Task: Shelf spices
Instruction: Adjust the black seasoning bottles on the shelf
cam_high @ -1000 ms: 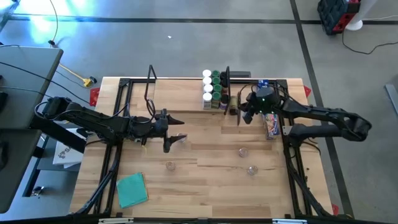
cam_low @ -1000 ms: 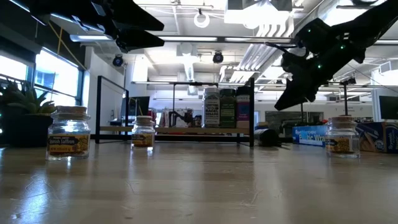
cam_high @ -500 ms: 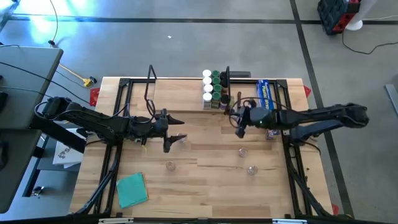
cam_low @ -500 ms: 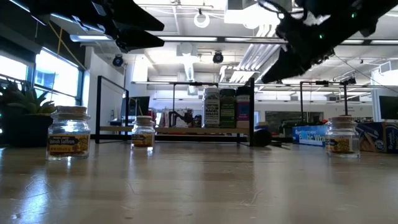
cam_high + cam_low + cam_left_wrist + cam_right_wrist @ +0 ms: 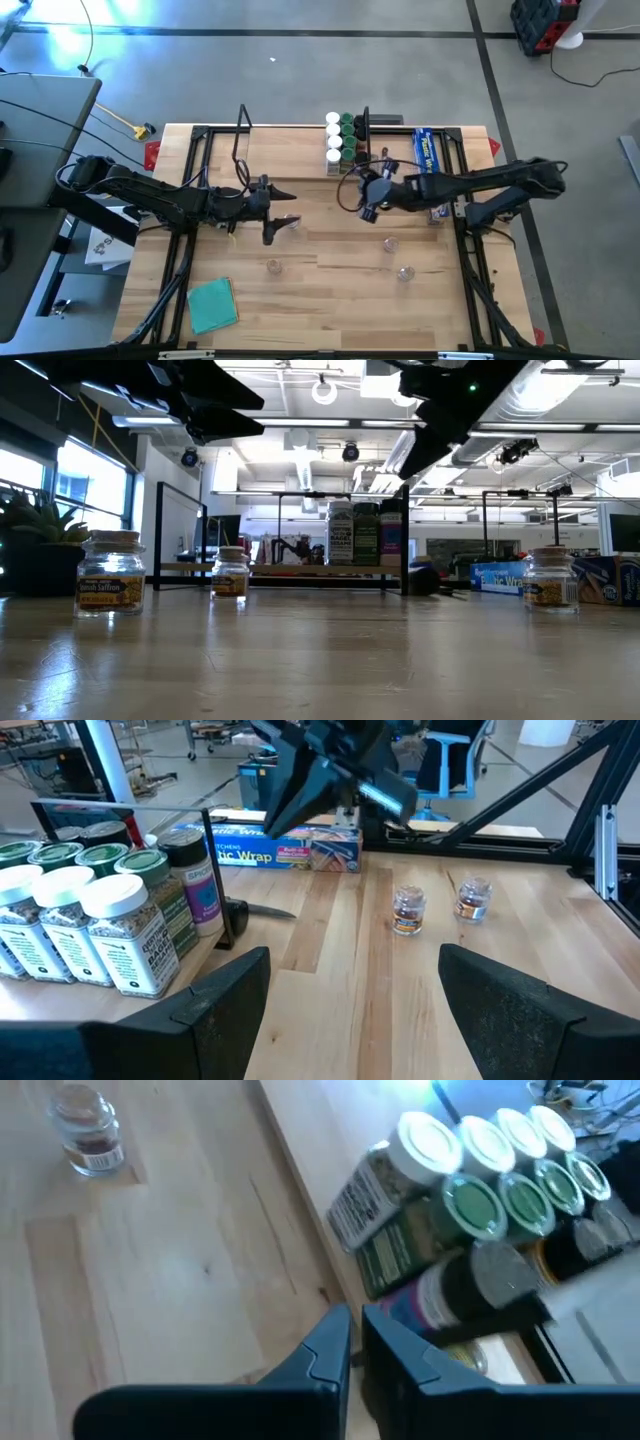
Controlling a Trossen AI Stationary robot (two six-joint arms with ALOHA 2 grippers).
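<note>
High view: the shelf [image 5: 300,150] lies along the table's far edge, a light board between two black wire frames; I place everything else from it.
Shelved jars: a tight cluster of spice jars [image 5: 342,142] with white and green lids stands at the shelf's right end, against the right wire frame (the left wrist view shows a dark-lidded one among them).
Loose jars: four small clear jars stand on the table well in front of the shelf: two jars [image 5: 272,265] toward the left, another two jars toward the right.
Right gripper [image 5: 365,205]: just in front of the cluster, off the shelf's front edge, raised above the table; its fingers are nearly pressed together with only a slit between them in its wrist view, and nothing is in them.
Left gripper [image 5: 285,220]: in front of the shelf's middle, fingers spread wide, carrying nothing (it waits).
Wrap box [image 5: 427,152]: blue, just beyond the shelf's right frame.
Green cloth [image 5: 212,304]: far from the shelf, at the table's near left.
Progress: most jars look shelved; my judgement is that the four loose jars remain, and most of the shelf is bare.
</note>
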